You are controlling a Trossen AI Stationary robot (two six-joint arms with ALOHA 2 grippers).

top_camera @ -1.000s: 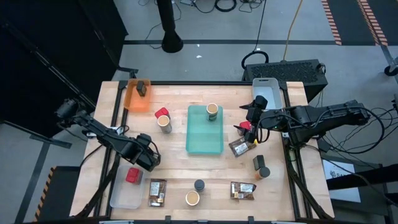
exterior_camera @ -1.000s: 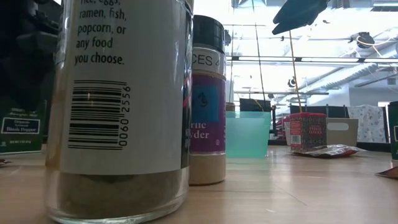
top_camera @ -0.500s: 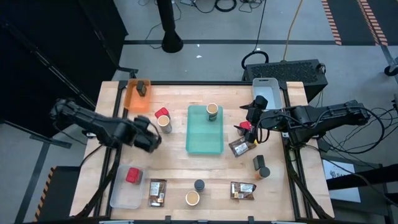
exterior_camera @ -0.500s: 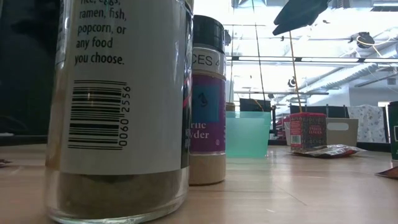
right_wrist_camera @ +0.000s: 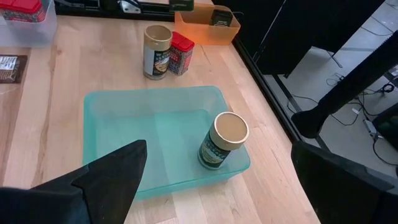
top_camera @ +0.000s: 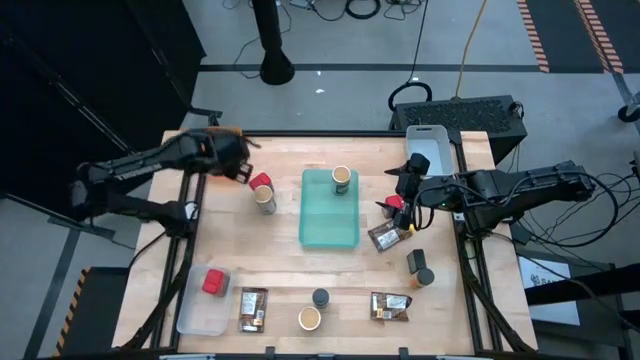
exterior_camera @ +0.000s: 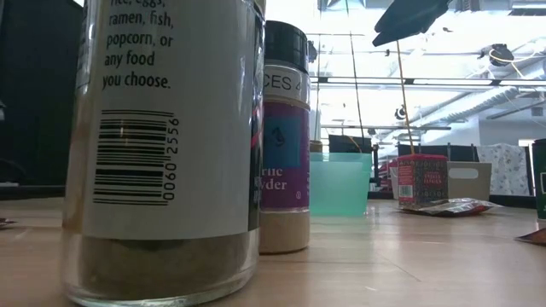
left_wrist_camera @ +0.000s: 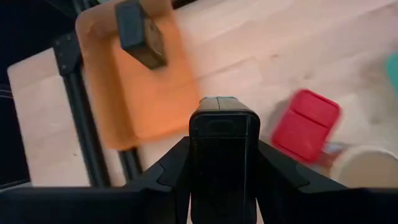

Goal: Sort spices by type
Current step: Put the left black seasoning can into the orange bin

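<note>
Left end effector [top_camera: 240, 160] is over the counter's [top_camera: 280, 270] far left corner, beside the orange bin [top_camera: 213, 163], clenched on a dark spice container [left_wrist_camera: 222, 149]. A second dark container [left_wrist_camera: 140, 33] lies inside the orange bin.

Right end effector [top_camera: 407, 178] hovers at the right side, fingers spread wide, nothing between them, next to the pale bin [top_camera: 430, 146].

Teal tray [top_camera: 329, 215], mid-counter: one cream-topped jar [top_camera: 342, 179] standing in its far corner. Just left of the tray, a red box [top_camera: 260, 182] touches another cream-topped jar [top_camera: 265, 198].

Clear bin [top_camera: 200, 315], near left: holds one red box [top_camera: 214, 282].

Near edge: two brown packets [top_camera: 253, 308], a small dark jar [top_camera: 320, 298], a cream-topped jar [top_camera: 309, 319].
</note>
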